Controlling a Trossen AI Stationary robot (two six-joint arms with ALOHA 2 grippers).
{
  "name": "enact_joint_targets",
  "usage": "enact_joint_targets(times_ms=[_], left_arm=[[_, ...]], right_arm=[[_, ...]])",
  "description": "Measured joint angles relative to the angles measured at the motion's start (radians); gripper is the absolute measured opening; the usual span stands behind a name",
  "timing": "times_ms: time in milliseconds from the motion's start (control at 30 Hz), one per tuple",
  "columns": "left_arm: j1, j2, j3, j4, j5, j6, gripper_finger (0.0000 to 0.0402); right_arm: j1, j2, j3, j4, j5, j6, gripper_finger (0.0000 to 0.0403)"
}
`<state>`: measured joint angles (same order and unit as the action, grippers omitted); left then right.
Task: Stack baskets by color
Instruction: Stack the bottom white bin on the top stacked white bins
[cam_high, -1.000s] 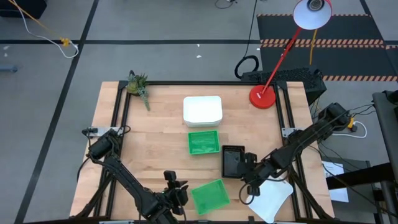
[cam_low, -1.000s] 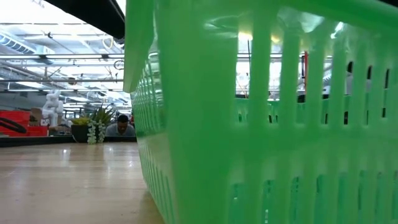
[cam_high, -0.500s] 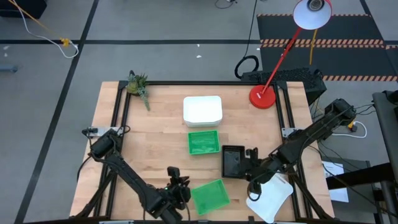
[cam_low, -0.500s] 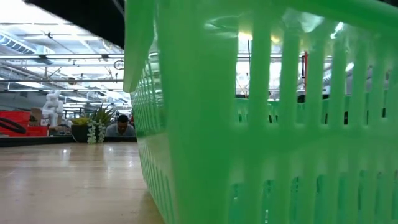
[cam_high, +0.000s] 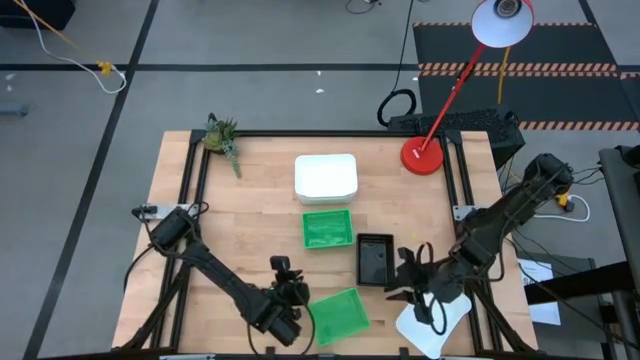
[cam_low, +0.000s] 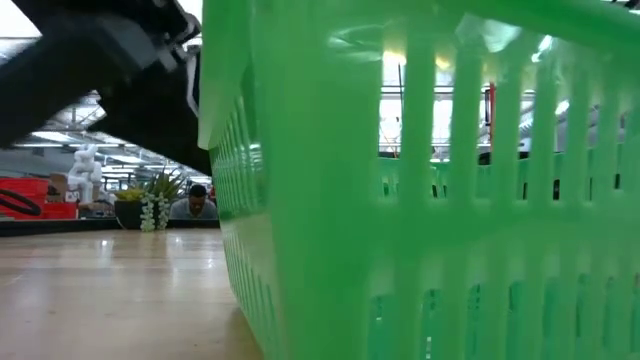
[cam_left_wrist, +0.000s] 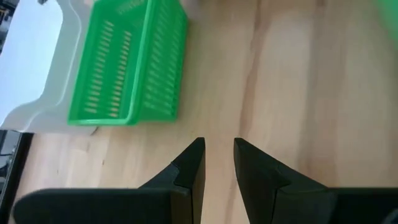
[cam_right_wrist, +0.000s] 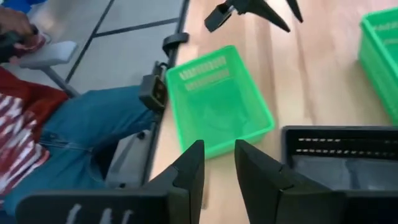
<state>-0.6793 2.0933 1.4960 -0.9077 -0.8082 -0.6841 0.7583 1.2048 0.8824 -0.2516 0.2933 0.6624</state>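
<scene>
Hovering beside green basket (cam_high: 337, 315), left gripper (cam_high: 292, 312) seemingly empty.

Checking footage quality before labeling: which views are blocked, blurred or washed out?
Low view: green basket fills most of the frame, close and soft; ceiling lights shine through its slats. Right wrist view: person's red sleeve blurred. High view: white basket washed out, featureless.

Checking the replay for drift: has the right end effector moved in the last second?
Yes. In the high view the right end effector has pulled back from the black basket, toward the table's near right corner, over the white sheet.
</scene>
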Motion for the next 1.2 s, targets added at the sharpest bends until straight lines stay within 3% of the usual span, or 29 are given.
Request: enact_joint_targets(times_ms=[267,400,567,833,1200], left_arm=[[-0.046,-0.024,0.015,0.002,0.000,-0.006,0.0085],[-0.050,-0.031,0.017,0.030,0.000,0.001,0.0085],[-0.049,-0.034,0.017,0.054,0.000,0.008,0.0085],[-0.049,-0.034,0.017,0.086,0.003,0.022,0.0085],[-0.042,-0.034,0.017,0.109,0.004,0.053,0.0085]], right_arm=[[0.088,0.093,0.188,-0.178,0.124,0.063,0.0084],[0.139,0.183,0.343,-0.433,0.120,0.149,0.0084],[0.182,0.262,0.474,-0.644,0.014,0.194,0.0084],[0.206,0.280,0.443,-0.796,-0.118,0.287,0.0084],[0.169,0.279,0.290,-0.784,-0.142,0.153,0.0096]])
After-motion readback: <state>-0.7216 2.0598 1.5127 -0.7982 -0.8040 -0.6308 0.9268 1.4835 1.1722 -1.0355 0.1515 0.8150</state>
